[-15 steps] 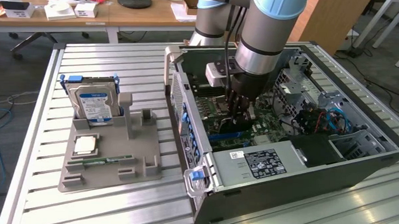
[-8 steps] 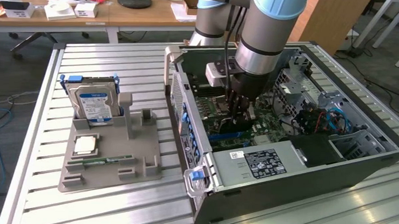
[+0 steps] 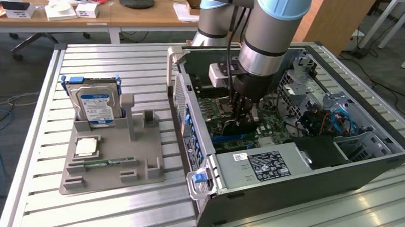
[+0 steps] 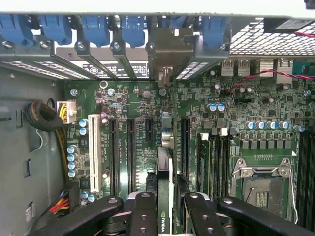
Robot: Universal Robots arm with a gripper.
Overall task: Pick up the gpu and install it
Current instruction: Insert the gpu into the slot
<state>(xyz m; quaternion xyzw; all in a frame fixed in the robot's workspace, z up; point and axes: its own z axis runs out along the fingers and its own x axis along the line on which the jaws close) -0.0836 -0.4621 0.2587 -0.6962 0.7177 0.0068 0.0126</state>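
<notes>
Silver slats run across the table [image 3: 123, 55], and the open computer case [image 3: 288, 182] lies on its side toward the exterior view's right edge. Down inside it, the gripper [image 3: 243, 115] has its fingers [image 4: 143, 211] clamped on the gpu [image 4: 165, 189]. The card stands edge-on over the green motherboard [image 4: 133, 98], bracket end against the case's rear slots. Near the table's opposite edge sits a grey holder [image 3: 113, 173] with an upright hard drive [image 3: 93, 102]. Behind, a wooden desk [image 3: 138, 15] carries small boxes.
</notes>
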